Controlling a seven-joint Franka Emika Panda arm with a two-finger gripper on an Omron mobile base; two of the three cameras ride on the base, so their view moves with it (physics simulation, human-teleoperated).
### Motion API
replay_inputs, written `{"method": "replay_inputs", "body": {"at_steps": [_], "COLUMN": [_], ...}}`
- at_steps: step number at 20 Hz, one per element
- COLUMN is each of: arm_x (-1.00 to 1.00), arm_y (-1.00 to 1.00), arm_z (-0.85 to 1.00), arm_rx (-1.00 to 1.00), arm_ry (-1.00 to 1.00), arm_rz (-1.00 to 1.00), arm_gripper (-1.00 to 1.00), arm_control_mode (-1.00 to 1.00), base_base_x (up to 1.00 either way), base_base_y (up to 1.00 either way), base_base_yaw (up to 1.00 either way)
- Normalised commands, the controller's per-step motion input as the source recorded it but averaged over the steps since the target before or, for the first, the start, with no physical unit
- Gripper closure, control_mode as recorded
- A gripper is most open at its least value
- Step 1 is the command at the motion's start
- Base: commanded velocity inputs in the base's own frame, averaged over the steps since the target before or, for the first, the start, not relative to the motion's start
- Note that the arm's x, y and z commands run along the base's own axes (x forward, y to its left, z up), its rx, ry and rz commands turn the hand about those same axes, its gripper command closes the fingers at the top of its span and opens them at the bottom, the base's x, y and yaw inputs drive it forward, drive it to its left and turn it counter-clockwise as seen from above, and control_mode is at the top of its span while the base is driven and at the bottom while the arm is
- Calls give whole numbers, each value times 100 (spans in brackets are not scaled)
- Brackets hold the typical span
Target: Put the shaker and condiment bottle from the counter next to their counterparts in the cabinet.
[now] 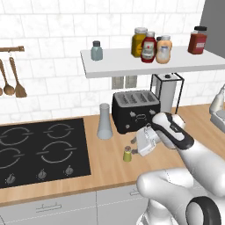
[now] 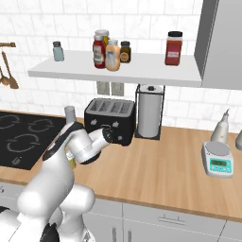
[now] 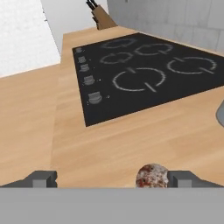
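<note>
Shaker point(image 1: 127, 154): upright on the surface point(image 1: 110, 162) right of the hob point(image 1: 41, 151) | gripper point(image 3: 111, 178): fingers spread, released, straddling its cap | we judge it light, rigid, tippy; grasp mid-body, below cap.

The claw point(image 3: 112, 178) stands spread wide, its two dark fingertips point(image 3: 41, 178) rising far apart at the bottom. Between them, nearer the right tip, sits the shaker point(image 3: 152, 176), its speckled round top facing the camera. Beyond it the wooden worktop point(image 3: 131, 144) carries the black hob point(image 3: 144, 76) with its row of knobs point(image 3: 89, 80).
</note>
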Motion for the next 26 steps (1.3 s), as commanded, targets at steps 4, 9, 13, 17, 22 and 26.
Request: {"method": "replay_inputs", "body": {"at_steps": [4, 9, 13, 17, 22, 26], "arm_x": [0, -2, -3, -2, 0, 0], "arm_y": [10, 15, 7, 0, 0, 0], "arm_z": [-25, -27, -27, -31, -31, -24], "arm_rx": [-2, -3, -1, 0, 0, 0], "arm_ry": [0, -1, -3, -6, -7, -7], "arm_rz": [0, 0, 0, 0, 0, 0], "arm_gripper": [-100, -100, -100, -100, -100, -100], "arm_control_mode": [-100, -100, -100, -100, -100, -100], "base_base_x": [0, 0, 0, 0, 0, 0], "base_base_y": [0, 0, 0, 0, 0, 0], "base_base_yaw": [0, 0, 0, 0, 0, 0]}}
